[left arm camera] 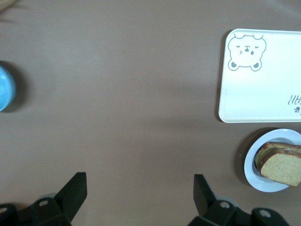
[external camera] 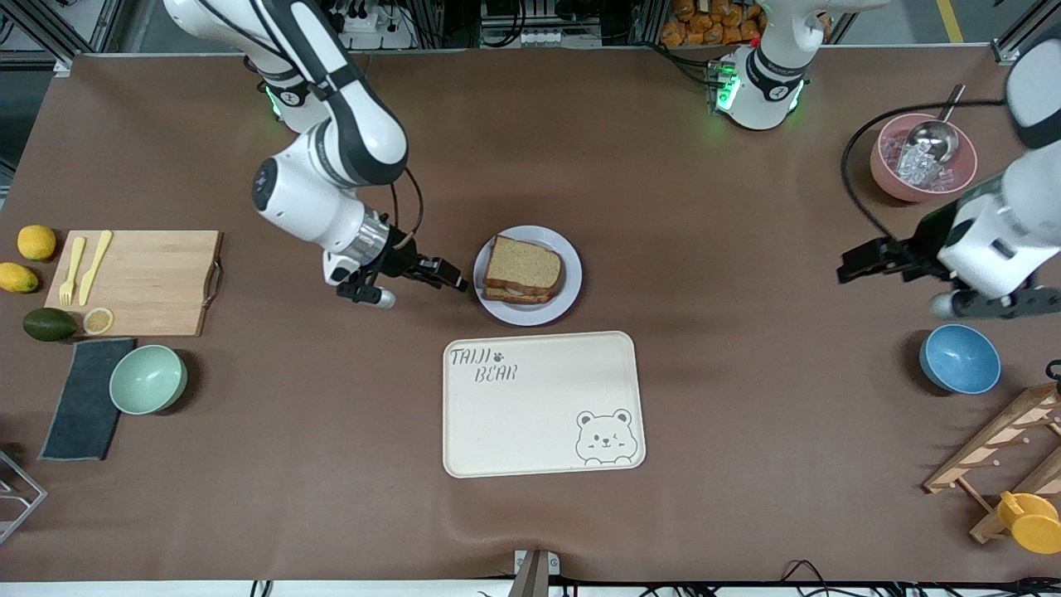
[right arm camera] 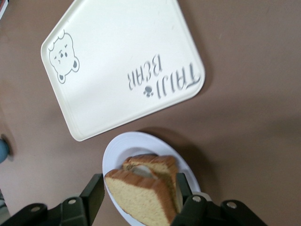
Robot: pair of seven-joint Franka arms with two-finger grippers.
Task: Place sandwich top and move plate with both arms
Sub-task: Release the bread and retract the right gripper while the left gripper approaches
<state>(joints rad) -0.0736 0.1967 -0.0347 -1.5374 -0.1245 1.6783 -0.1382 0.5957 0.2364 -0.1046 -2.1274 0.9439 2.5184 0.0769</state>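
Even, bright overhead light; soft shadows hug the plate (external camera: 570, 286), the tray (external camera: 543, 404) and the bowls; mild sheen on the table (external camera: 580, 141) above the plate; front view sharp; right wrist view slightly soft on the near bread (right arm camera: 141, 195).

Cream tray (external camera: 543, 404) printed "TAIJI BEAR".

Brown table covering (external camera: 663, 166), metal framing (external camera: 75, 25), perhaps grey floor

Bear tray (external camera: 530, 414), blue bowl (external camera: 959, 358), green bowl (external camera: 147, 379), cutting board (external camera: 149, 282), pink bowl (external camera: 891, 170) of ice.
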